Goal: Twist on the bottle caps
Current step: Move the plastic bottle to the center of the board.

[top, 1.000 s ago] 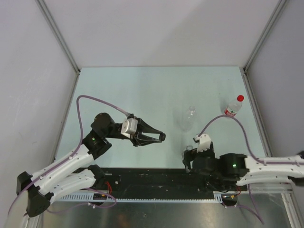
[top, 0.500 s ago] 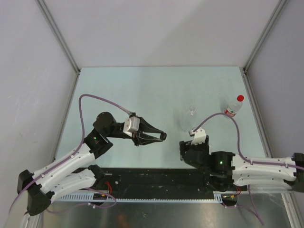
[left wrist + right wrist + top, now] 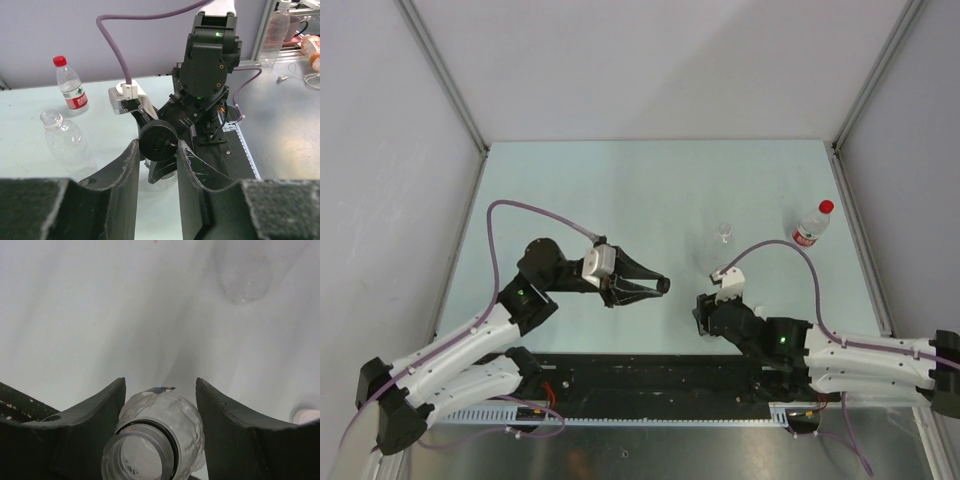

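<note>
Though top view hides it, right fingers (image 3: 85,420) pinch uncapped bottle (image 3: 162,432); left fingers (image 3: 120,180) pinch black cap (image 3: 158,141).

Top view: the gripped bottle is hidden under the right end effector (image 3: 702,320). Right wrist view: gripped bottle (image 3: 159,440) is cut off by the bottom edge, only the open neck and shoulder show. A pale blob (image 3: 306,416) is cropped at the right edge. Left wrist view: black cap (image 3: 158,140) and left end effector (image 3: 157,150) cover the right fingertips. Far clear bottle (image 3: 723,236) is faint on the desk (image 3: 620,190).
</note>
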You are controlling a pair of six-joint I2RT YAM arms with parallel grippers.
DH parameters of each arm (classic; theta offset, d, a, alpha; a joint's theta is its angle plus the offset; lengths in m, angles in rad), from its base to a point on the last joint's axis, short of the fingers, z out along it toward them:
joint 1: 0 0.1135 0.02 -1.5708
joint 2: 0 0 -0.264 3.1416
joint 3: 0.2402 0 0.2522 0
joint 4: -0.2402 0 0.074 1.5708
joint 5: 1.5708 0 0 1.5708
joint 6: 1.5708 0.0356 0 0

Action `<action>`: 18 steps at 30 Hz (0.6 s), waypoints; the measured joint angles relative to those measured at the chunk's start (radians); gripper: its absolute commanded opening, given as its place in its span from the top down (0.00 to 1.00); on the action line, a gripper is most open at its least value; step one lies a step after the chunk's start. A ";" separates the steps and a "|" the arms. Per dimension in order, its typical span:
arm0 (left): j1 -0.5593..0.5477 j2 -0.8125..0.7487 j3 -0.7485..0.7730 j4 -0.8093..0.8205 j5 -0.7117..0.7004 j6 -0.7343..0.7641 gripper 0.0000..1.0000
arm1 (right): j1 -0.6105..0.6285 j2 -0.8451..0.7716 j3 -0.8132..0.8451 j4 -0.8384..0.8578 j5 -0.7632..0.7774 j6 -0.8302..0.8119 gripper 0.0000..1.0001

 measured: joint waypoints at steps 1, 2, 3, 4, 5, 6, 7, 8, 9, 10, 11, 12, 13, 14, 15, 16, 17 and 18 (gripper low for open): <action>0.000 -0.001 -0.004 0.002 -0.010 -0.005 0.85 | 0.000 0.023 0.003 0.024 0.004 -0.016 0.47; 0.000 -0.005 -0.010 0.002 -0.022 -0.013 0.85 | -0.001 0.043 0.006 0.047 0.003 -0.035 0.48; 0.000 -0.009 -0.018 0.002 -0.035 -0.021 0.86 | -0.001 0.063 0.011 0.069 0.003 -0.059 0.50; 0.000 -0.018 -0.029 0.002 -0.049 -0.027 0.86 | -0.004 0.082 0.015 0.095 0.001 -0.085 0.51; 0.000 -0.030 -0.042 0.002 -0.068 -0.037 0.85 | -0.010 0.098 0.018 0.118 -0.003 -0.108 0.53; 0.000 -0.049 -0.061 0.002 -0.092 -0.049 0.85 | -0.032 0.121 0.022 0.165 -0.026 -0.144 0.55; 0.000 -0.067 -0.077 0.000 -0.112 -0.062 0.85 | -0.059 0.139 0.025 0.211 -0.047 -0.172 0.57; 0.000 -0.084 -0.088 -0.002 -0.130 -0.073 0.84 | -0.087 0.154 0.027 0.251 -0.066 -0.194 0.57; 0.000 -0.111 -0.105 -0.002 -0.167 -0.093 0.84 | -0.125 0.174 0.031 0.306 -0.104 -0.220 0.57; 0.000 -0.133 -0.116 -0.002 -0.190 -0.105 0.84 | -0.162 0.200 0.040 0.357 -0.138 -0.245 0.57; 0.000 -0.161 -0.129 -0.002 -0.225 -0.124 0.83 | -0.197 0.232 0.054 0.406 -0.175 -0.269 0.57; 0.000 -0.195 -0.145 -0.001 -0.266 -0.148 0.83 | -0.229 0.271 0.074 0.453 -0.211 -0.293 0.57; 0.000 -0.215 -0.154 0.000 -0.292 -0.163 0.83 | -0.256 0.313 0.098 0.496 -0.246 -0.317 0.57; 0.000 -0.237 -0.164 0.000 -0.324 -0.182 0.83 | -0.278 0.358 0.126 0.534 -0.284 -0.339 0.57; 0.000 -0.253 -0.172 0.002 -0.355 -0.201 0.83 | -0.291 0.397 0.150 0.567 -0.311 -0.359 0.56; 0.000 -0.269 -0.182 0.002 -0.382 -0.217 0.83 | -0.306 0.449 0.183 0.605 -0.346 -0.382 0.56; 0.000 -0.280 -0.190 0.002 -0.406 -0.232 0.83 | -0.317 0.502 0.219 0.638 -0.384 -0.404 0.55; 0.000 -0.286 -0.197 0.002 -0.421 -0.241 0.83 | -0.327 0.555 0.255 0.669 -0.420 -0.423 0.54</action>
